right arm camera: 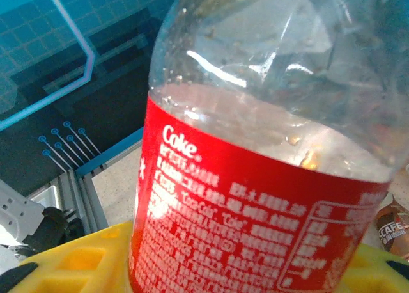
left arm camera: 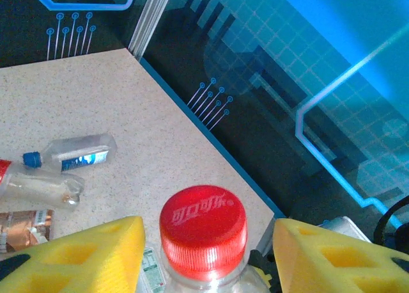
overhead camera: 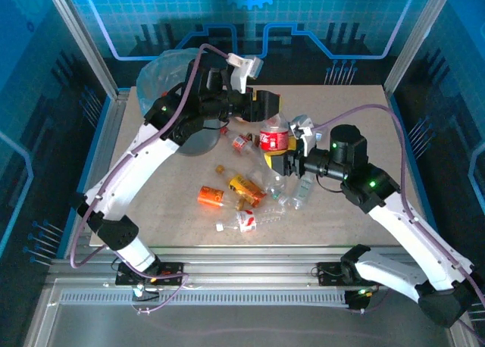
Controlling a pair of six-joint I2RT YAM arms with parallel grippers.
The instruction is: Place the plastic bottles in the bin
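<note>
The table (overhead camera: pixel 364 135) spreads out below both pairs of fingers. The bin (overhead camera: pixel 155 74), lined with a blue bag, stands at the far left corner, to the left of the left gripper's fingers and partly under that arm.

The right gripper (right arm camera: pixel 243 267) grips the Coke bottle (right arm camera: pixel 255 197) low on its body. The red label sits between the yellow fingers (right arm camera: pixel 70 264) and the clear upper part rises above them.

The left gripper (left arm camera: pixel 208 242) is spread wide at the top of the same bottle. Its red cap (left arm camera: pixel 203 226) sits midway between the yellow fingers (left arm camera: pixel 89 258), with a gap on each side.

On the table the loose bottles (overhead camera: pixel 246 188) lie in a cluster below and to the left of the right gripper's fingers, among them an orange-labelled bottle (overhead camera: pixel 211 197). Seen from the left wrist, a blue-capped bottle (left arm camera: pixel 73 153) lies on its side beyond the left finger, apart from it.
</note>
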